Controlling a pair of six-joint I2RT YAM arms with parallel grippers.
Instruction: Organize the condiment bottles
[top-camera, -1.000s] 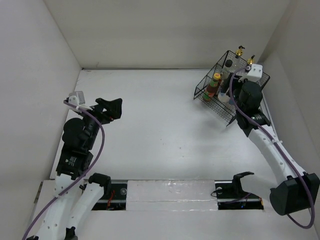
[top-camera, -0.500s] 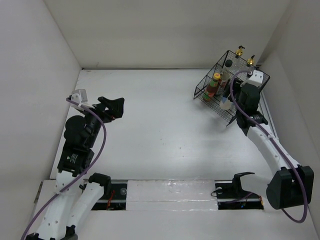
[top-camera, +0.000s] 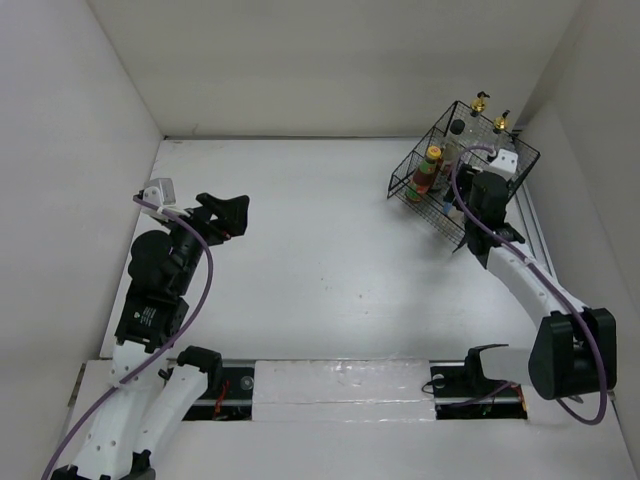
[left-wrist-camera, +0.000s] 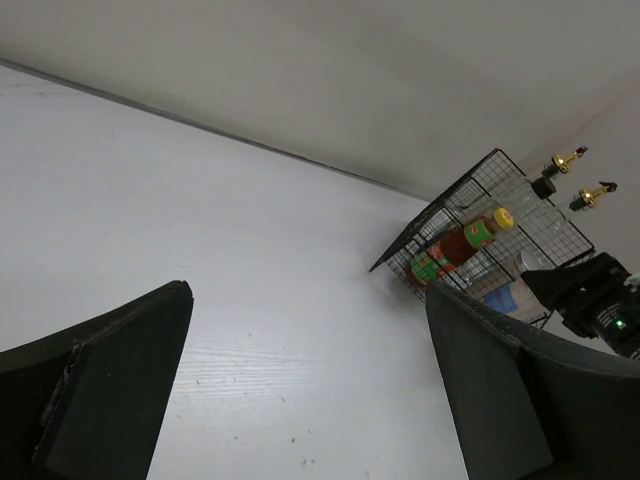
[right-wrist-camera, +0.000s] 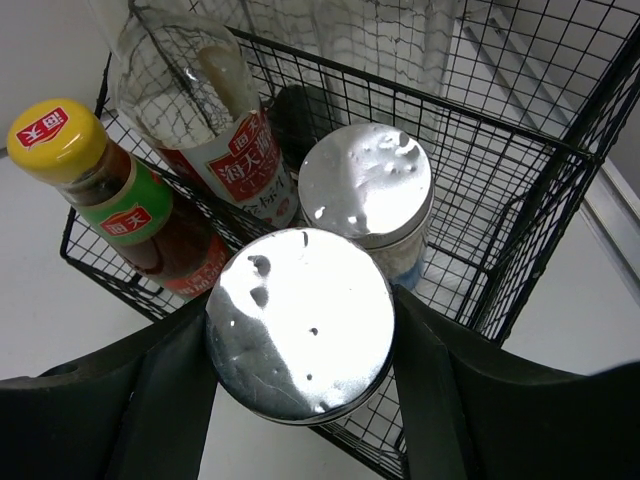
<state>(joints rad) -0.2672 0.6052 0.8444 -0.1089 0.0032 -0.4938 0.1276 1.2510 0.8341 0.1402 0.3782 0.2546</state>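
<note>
The black wire basket (top-camera: 405, 176) stands at the far right and holds the condiment bottles. The yellow-capped bottle (top-camera: 432, 160), the black-capped bottle (top-camera: 457, 128) and two gold-pourer glass bottles (top-camera: 479, 101) stand in it. My right gripper (right-wrist-camera: 300, 400) is shut on a short white bottle with a silver lid (right-wrist-camera: 300, 335), at the basket's near rim. The other short white bottle (right-wrist-camera: 365, 180) stands just behind it. The red-labelled bottle (right-wrist-camera: 235, 150) and the yellow-capped bottle (right-wrist-camera: 100, 190) stand to the left. My left gripper (top-camera: 228, 212) is open and empty, far to the left.
The basket's wire walls (right-wrist-camera: 540, 200) stand close around my right fingers. White walls enclose the table on three sides. In the left wrist view the basket (left-wrist-camera: 400, 250) and the right arm (left-wrist-camera: 600, 300) show far off to the right.
My right gripper has moved lower into the basket's near side, with the arm folding in. My left arm shifted slightly and then held still.
</note>
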